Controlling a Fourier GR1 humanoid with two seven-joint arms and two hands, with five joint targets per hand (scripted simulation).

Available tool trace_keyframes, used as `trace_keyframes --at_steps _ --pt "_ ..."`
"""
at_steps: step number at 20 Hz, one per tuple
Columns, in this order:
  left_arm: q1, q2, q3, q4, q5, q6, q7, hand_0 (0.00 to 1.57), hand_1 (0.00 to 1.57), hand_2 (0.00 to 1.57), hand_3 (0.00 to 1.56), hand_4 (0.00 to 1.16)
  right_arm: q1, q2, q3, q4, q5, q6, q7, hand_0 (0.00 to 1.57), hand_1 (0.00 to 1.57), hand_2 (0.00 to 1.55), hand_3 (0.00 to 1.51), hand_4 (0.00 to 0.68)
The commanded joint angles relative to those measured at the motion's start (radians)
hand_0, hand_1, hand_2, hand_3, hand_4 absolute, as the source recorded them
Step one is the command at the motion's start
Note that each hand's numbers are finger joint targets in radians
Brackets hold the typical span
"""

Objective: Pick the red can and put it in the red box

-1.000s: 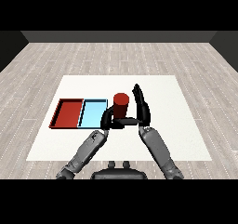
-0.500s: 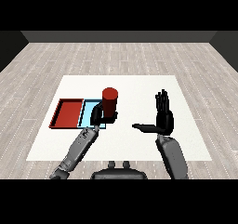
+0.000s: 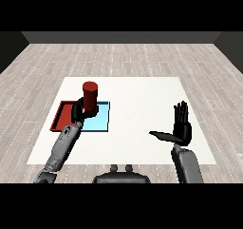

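We see the red can [image 3: 89, 94] standing upright in our left hand [image 3: 78, 111], whose fingers are curled round its lower part. The can is seen over the line where the two trays meet, its base in front of the light blue tray's left side; whether it touches a tray floor or hangs above it we cannot tell. The red tray [image 3: 60, 117] lies just left of the can, with the light blue tray [image 3: 100, 122] touching it on the right, both on the left part of the white table [image 3: 137, 100]. Our left forearm [image 3: 63, 146] reaches in from the near left corner. Well apart on the right side of the table, our right hand [image 3: 181, 127] is raised with its fingers straight and pointing up, its thumb stretched out to the left, holding nothing.
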Motion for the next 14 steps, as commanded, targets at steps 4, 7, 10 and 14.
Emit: trace_keyframes --at_steps 4,7,10,14 --pt "-0.015 0.156 0.108 0.203 -0.067 0.001 0.036 1.57 1.57 1.57 1.49 1.14 0.024 -0.005 -0.056 0.044 -0.034 0.03 -0.03 0.0 0.0 0.0 0.0 0.0" --pt "-0.046 0.271 0.173 0.339 -0.064 -0.064 0.041 1.57 1.57 1.55 1.48 1.08 0.007 0.001 -0.027 0.055 0.012 0.004 -0.002 0.0 0.0 0.0 0.0 0.0" --pt "-0.115 0.233 0.197 0.552 -0.098 -0.044 -0.045 1.57 1.57 1.56 1.49 1.08 0.059 0.027 -0.012 0.059 -0.019 0.05 -0.061 0.0 0.0 0.0 0.0 0.0" --pt "-0.247 0.226 0.204 0.802 -0.143 -0.058 -0.059 1.57 1.57 1.52 1.44 1.04 0.047 0.032 0.013 0.092 0.039 0.047 -0.102 0.0 0.0 0.0 0.0 0.0"
